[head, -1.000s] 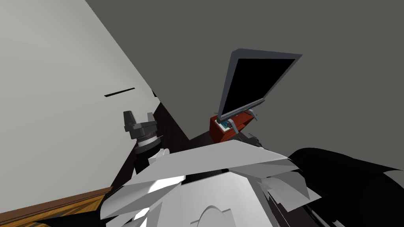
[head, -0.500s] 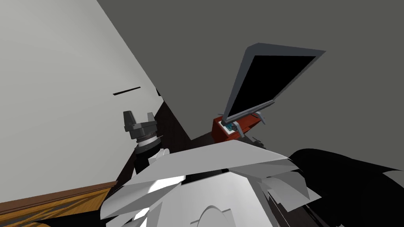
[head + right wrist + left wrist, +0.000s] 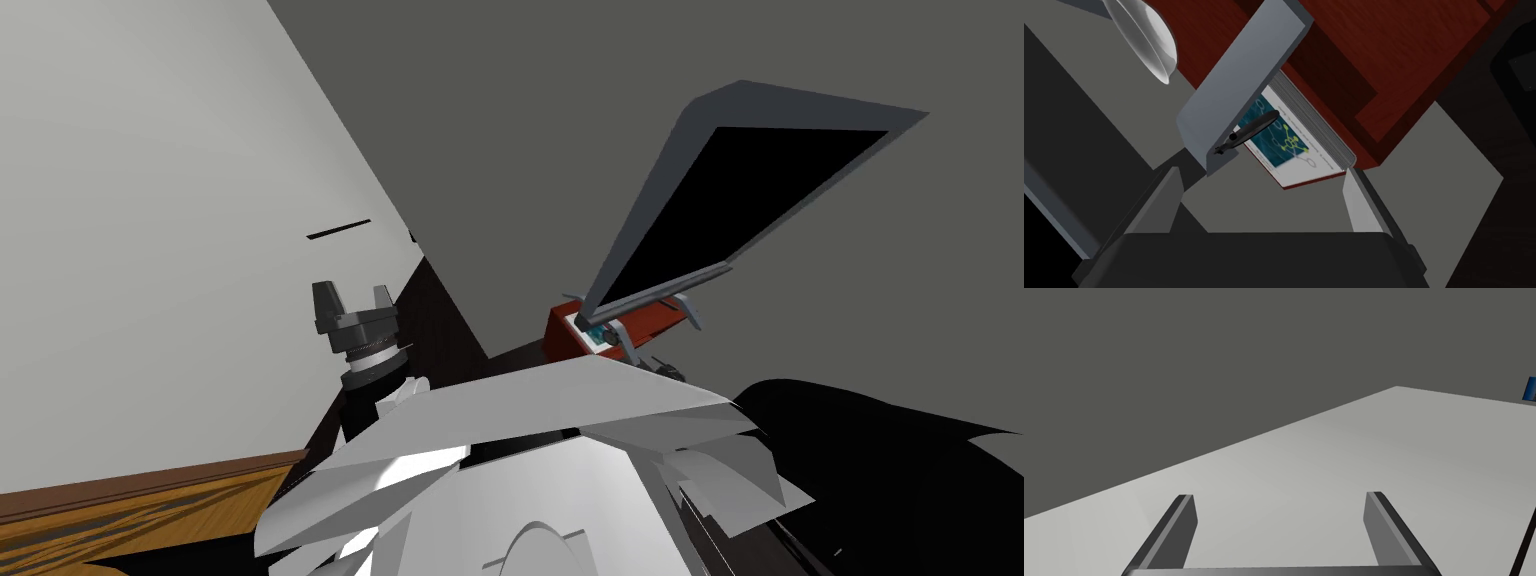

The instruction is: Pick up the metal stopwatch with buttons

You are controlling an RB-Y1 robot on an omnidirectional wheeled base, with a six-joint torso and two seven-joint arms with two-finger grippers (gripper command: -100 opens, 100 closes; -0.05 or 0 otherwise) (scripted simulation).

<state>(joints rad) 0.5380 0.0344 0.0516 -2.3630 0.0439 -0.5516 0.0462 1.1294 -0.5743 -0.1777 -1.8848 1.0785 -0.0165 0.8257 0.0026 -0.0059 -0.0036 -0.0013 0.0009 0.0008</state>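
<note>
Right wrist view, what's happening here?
The right hand, fingers open and holding nothing, hovers at a teal-covered book on a red-brown stand under a black screen. A slim dark object lies across the book beside a grey panel; whether it is the stopwatch is unclear. The left hand is open, raised beside the pale wall.

Ahead of you a grey-framed screen [image 3: 760,200] with a black panel, below it a red-brown wooden block [image 3: 562,338], a book [image 3: 1289,150] with a teal picture on its white cover lying against that block, wood floor [image 3: 130,505] on your left, pale wall [image 3: 150,200] meeting dark grey wall [image 3: 560,90]
</note>
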